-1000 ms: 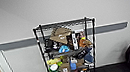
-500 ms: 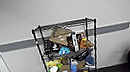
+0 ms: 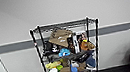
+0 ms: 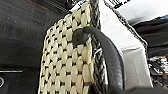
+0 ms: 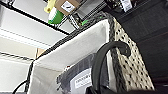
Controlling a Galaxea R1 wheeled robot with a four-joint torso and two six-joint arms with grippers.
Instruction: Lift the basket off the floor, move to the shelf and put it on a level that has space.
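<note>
The basket point(image 4: 72, 57) was up off the carpet and slung between your two arms, one black loop handle point(image 4: 105, 50) right at the left wrist camera and the other handle point(image 5: 107, 60) right at the right wrist camera, so its long axis ran side to side across the robot and neither arm was really nearer than the other. I couldn't tell from either wrist shot how far the fingers were open or whether they actually clamped the loops, though my guess is the basket was hanging from them. Inside it had a white cloth lining point(image 5: 75, 50) and one grey packet with a label point(image 5: 80, 77). The shelf point(image 3: 67, 51) stood straight ahead against the wall, its lower tiers visible just past the basket's far rim. The top level point(image 3: 65, 25) looked bare while the ones below were crammed with stuff, including several cardboard boxes point(image 3: 60, 37), so the basket needed to go up and forward. One basket, two handles, one shelf.
</note>
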